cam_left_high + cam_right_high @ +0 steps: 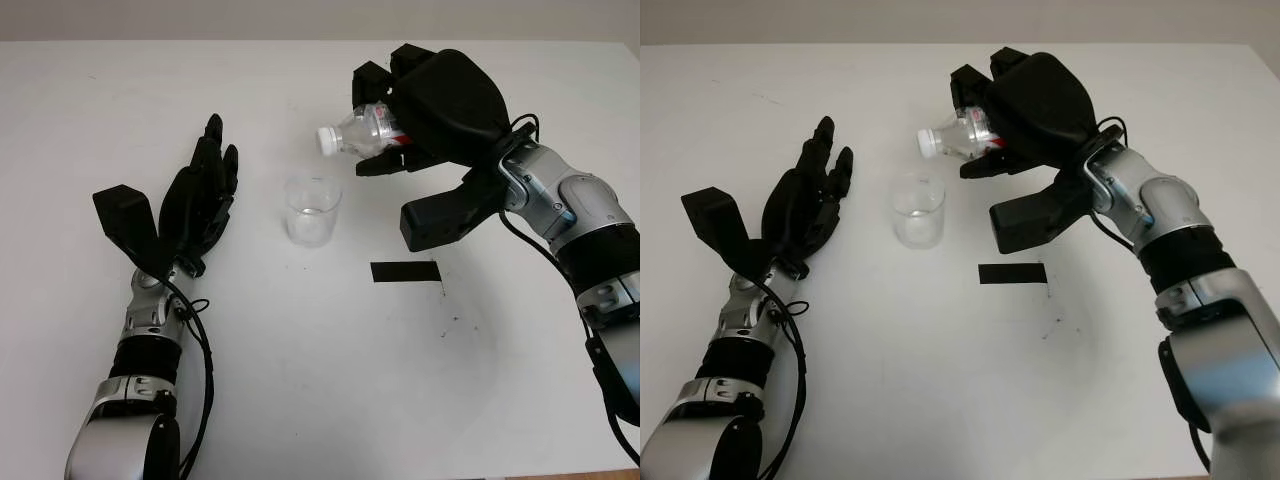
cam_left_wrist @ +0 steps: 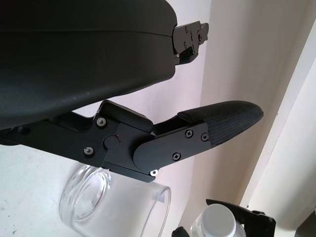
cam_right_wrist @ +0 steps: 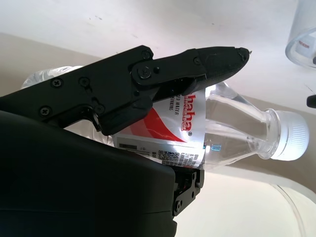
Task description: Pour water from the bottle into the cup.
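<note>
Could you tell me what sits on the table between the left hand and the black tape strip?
The clear cup stands between the open left hand and the tape, seen from both eye views.

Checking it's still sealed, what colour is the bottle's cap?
White. The bottle cap shows best in the right wrist view.

Most of the bottle (image 1: 365,128) behind the right hand (image 1: 440,105).

capped bottle (image 1: 362,128) tilted above clear cup (image 1: 312,210)
</note>
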